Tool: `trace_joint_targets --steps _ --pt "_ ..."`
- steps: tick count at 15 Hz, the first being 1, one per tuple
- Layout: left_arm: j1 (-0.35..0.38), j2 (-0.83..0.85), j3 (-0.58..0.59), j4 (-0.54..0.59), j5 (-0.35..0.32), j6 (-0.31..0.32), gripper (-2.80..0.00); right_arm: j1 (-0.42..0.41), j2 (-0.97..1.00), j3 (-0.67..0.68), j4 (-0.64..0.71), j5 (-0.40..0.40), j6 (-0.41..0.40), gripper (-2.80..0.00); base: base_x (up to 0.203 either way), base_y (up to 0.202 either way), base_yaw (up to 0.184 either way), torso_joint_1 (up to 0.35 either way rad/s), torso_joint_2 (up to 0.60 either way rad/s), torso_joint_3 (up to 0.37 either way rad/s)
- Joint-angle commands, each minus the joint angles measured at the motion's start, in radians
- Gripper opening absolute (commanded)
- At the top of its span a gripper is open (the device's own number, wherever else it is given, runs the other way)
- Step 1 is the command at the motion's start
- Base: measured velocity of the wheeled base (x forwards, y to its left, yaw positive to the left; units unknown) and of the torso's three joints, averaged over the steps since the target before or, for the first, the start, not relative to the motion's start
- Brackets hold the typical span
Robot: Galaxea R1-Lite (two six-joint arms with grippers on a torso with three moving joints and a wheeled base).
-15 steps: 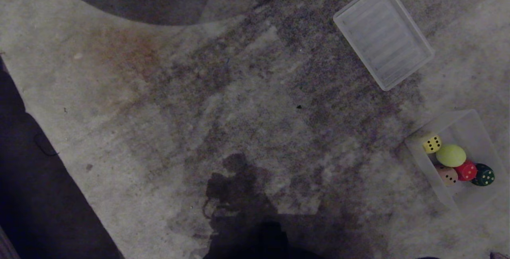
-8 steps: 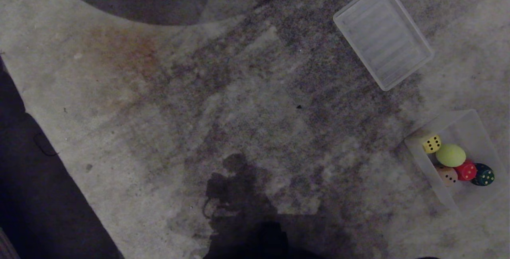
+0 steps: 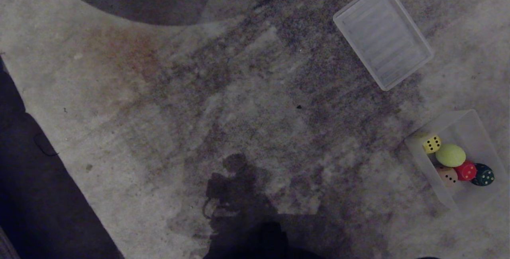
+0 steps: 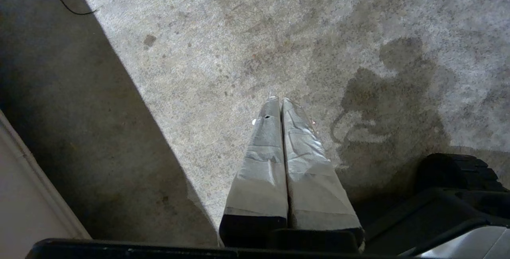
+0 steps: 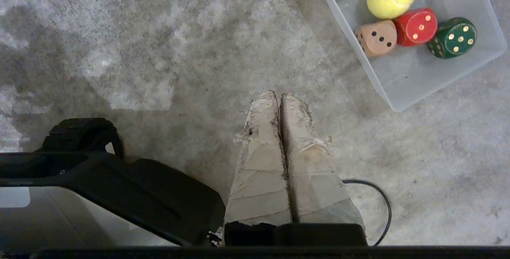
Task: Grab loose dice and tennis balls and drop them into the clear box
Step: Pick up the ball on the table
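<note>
Dice [image 3: 456, 161] lie inside the clear box [image 3: 474, 125], which stands on the floor [image 3: 239, 111] at the right edge of the head view. The box's long axis runs diagonally, from far-left to near-right. Along its near-left long wall the contents form a row: yellow die [image 3: 431, 144] at the far end, then tennis ball [image 3: 450, 155], then peach die [image 3: 448, 175], red die [image 3: 466, 170] and green die [image 3: 483, 175] packed toward the near end. The red die touches the ball and the peach die; the green die sits just beside the red one, against the opposite wall. Only one ball shows.

A flat ribbed tray [image 3: 383, 35] lies farther out on the floor, well apart from the box, its long axis also diagonal, near-right to far-left.

The floor is pale, mottled and stained, with a rusty patch toward the far left and dark shadow along the left edge. A thin cable [image 4: 65, 2] lies in that shadow.

Left gripper [image 4: 280, 101] hangs over bare floor, fingers pressed together, holding nothing. Right gripper [image 5: 278, 95] hangs over floor near the box's near corner, fingers pressed together, holding nothing. A black cord [image 5: 378, 199] loops beside it.
</note>
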Motion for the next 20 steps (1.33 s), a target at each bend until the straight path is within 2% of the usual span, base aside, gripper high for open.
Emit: trace_joint_targets --steps 1,15,20 --pt "0.000 0.001 0.002 0.000 0.001 0.000 -2.80 0.000 -0.006 0.000 0.001 0.003 -0.001 -2.80 0.000 0.000 0.000 0.000 0.00 0.000" --pt "0.000 0.001 0.002 0.000 0.001 -0.001 -2.80 0.000 -0.006 0.001 0.001 0.003 -0.005 -2.80 0.000 0.000 0.000 0.001 0.00 0.003" --pt "0.000 0.001 0.002 0.000 0.001 0.002 -2.80 0.000 -0.006 0.001 0.001 0.003 -0.001 -2.80 0.000 0.000 0.000 0.004 0.00 0.171"
